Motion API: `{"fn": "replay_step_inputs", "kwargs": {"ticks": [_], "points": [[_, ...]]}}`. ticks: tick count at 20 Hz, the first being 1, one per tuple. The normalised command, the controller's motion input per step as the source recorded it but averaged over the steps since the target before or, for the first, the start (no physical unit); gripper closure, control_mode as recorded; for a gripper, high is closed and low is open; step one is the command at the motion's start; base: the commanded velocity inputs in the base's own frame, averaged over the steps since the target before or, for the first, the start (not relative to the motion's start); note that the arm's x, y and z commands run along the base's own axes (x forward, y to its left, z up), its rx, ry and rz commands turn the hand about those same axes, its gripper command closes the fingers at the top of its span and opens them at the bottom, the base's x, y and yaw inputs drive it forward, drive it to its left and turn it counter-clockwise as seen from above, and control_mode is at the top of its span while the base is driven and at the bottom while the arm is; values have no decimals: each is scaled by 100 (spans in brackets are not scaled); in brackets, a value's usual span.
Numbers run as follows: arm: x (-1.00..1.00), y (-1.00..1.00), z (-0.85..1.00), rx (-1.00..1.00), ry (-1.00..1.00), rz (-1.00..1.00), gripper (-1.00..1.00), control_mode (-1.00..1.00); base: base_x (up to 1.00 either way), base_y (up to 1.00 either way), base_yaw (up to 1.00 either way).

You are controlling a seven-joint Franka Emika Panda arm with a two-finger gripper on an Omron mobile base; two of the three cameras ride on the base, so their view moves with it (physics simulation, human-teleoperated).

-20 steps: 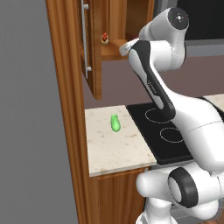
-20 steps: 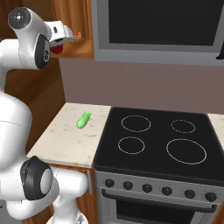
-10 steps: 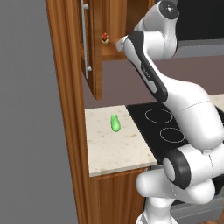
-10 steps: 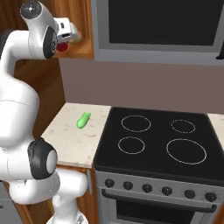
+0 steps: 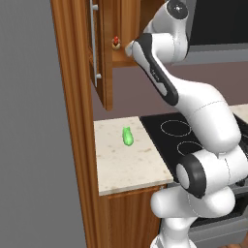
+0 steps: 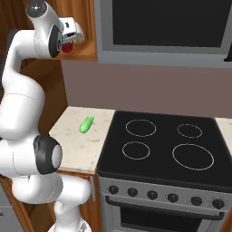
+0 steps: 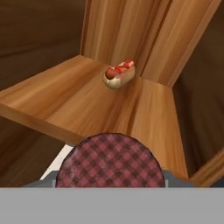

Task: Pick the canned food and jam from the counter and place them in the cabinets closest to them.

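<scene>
1. Where the arm reaches to the upper left of the right base view, the gripper (image 6: 72, 38) sits at the open front of the cabinet (image 6: 86, 27), with a red round thing, the jam (image 6: 67, 47), showing just under the white hand.
2. Seen from the hand view, the jam (image 7: 110, 159) takes up the lower centre of the frame as a round lid with a red and dark check pattern, right at the gripper (image 7: 110, 181).
3. Grey finger tips (image 7: 173, 180) show at either side of the lid at the bottom edge, so the tool appears clamped on the jam, though the contact itself is hard to see.
4. The jam hangs at the front edge of the cabinet shelf (image 7: 65, 105), which runs from the left of the hand view to the back corner at upper centre.
5. A hot dog (image 7: 119, 74) in a bun lies on that shelf near the back wall, above centre in the hand view; in the left base view it shows as a small red and tan spot (image 5: 116, 42) at the upper centre.
6. The cabinet door (image 5: 99, 48) stands open at the upper left of the left base view, with its silver bar handle (image 5: 94, 41) running down it.
7. A green vegetable (image 5: 128, 136) lies on the pale counter (image 5: 121, 164) at centre left, just beside the black stovetop (image 5: 179, 138).
8. A grey microwave (image 6: 163, 29) fills the top right of the right base view, above the stovetop (image 6: 163, 147).
</scene>
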Motion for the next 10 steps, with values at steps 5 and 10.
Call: {"fn": "replay_step_inputs", "kwargs": {"ticks": [5,10], "points": [[51,8,-8,-3,0,0,100,-100,0,0,0],[73,7,0,0,4,0,100,-100,0,0,0]]}}
